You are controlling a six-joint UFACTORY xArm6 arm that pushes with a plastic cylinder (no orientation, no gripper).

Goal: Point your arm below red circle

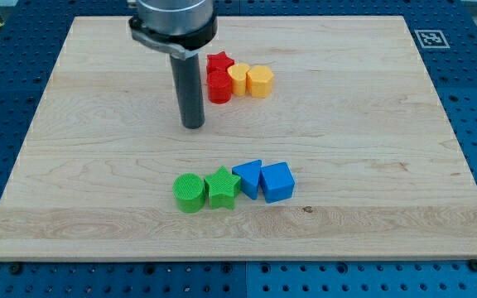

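near row: green circle (189, 194), green star (222, 188), blue triangle (248, 177), blue cube (277, 182), lower centre of frame, well apart from the job.
my tip (193, 126): on bench (371, 149), centre-left, just left of and slightly below red circle.
hand: none, bare rod, no open/shut state.
red circle (219, 87): upper centre, touching red star (219, 63) behind and yellow blocks (251, 80) to its right.
axis: round, upright, no heading.
move: judged short slide right, stop under it.

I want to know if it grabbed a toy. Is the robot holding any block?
No, nothing is held. My tip rests on the bare board, to the view's left of and slightly below the red circle, not touching it.
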